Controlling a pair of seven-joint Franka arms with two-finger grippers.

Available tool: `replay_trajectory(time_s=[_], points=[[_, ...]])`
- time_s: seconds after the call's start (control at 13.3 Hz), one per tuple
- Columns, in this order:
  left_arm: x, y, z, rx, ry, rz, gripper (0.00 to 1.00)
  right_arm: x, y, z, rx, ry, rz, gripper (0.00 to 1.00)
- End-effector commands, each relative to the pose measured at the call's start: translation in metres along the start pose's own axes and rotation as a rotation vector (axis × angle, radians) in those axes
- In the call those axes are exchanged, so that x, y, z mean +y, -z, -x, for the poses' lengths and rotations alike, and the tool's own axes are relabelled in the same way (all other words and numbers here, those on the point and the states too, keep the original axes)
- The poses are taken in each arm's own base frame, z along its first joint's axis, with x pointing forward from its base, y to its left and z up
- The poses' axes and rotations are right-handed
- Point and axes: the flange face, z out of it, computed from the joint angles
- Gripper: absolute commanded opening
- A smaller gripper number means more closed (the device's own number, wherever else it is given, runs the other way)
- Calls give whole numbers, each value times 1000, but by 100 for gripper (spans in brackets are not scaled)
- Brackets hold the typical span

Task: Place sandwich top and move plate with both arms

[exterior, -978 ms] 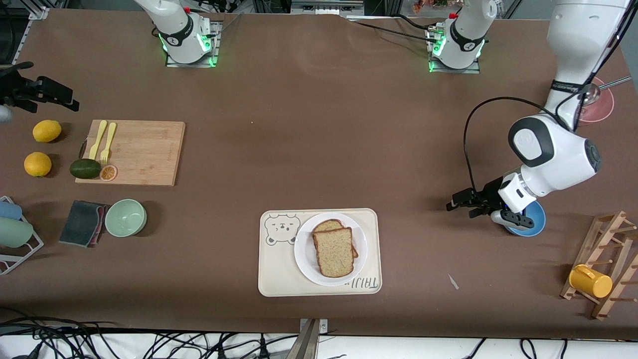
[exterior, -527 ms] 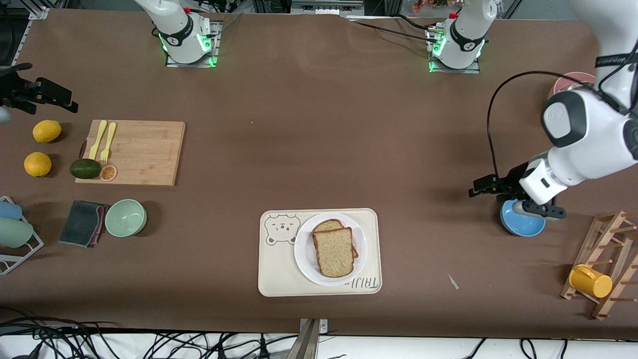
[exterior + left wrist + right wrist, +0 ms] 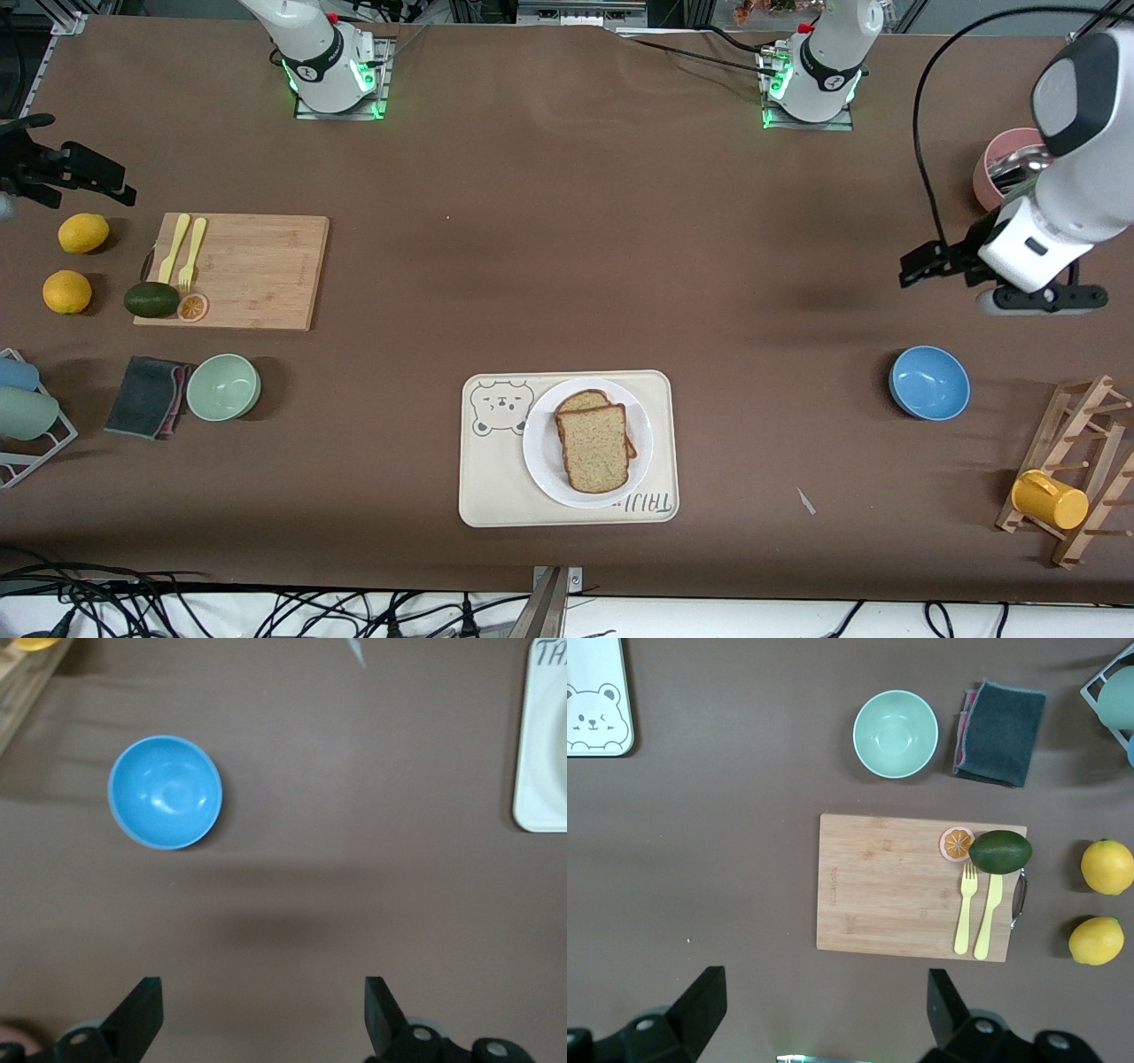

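The sandwich top (image 3: 594, 447), a speckled tan slice, lies on another slice on the plate (image 3: 542, 454). The plate rests on a cream tray (image 3: 496, 483) near the front edge of the table. My left gripper (image 3: 912, 266) hangs open and empty over bare table between a blue bowl and a pink bowl, at the left arm's end. In the left wrist view the left gripper (image 3: 263, 1010) holds nothing. My right gripper (image 3: 89, 168) stands open and empty over the right arm's end of the table, above the lemons; the right wrist view shows the right gripper (image 3: 824, 1010) wide apart.
A blue bowl (image 3: 928, 383), a pink bowl (image 3: 997, 168) and a wooden rack with a yellow cup (image 3: 1050, 499) sit at the left arm's end. A cutting board (image 3: 248, 270), two lemons (image 3: 83, 232), a green bowl (image 3: 223, 386) and a grey cloth (image 3: 146, 396) lie at the right arm's end.
My left arm has risen from over the blue bowl and swung toward the pink bowl. The right gripper has barely shifted. The bread and plate have not moved.
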Motion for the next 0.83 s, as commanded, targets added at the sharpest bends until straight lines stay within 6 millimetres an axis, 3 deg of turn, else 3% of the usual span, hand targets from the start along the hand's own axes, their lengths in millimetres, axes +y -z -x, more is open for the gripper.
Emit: replay_trajectory(time_s=[0.0,0.23,0.75], points=[[-4,43,21,9,54,-54,100,2,2,3,9,4,10,100],[-15,71,40,31,82,-56,100,1,2,4,3,4,7,100],[-32,77,36,45,131,12,100,2,2,4,-3,4,5,100]])
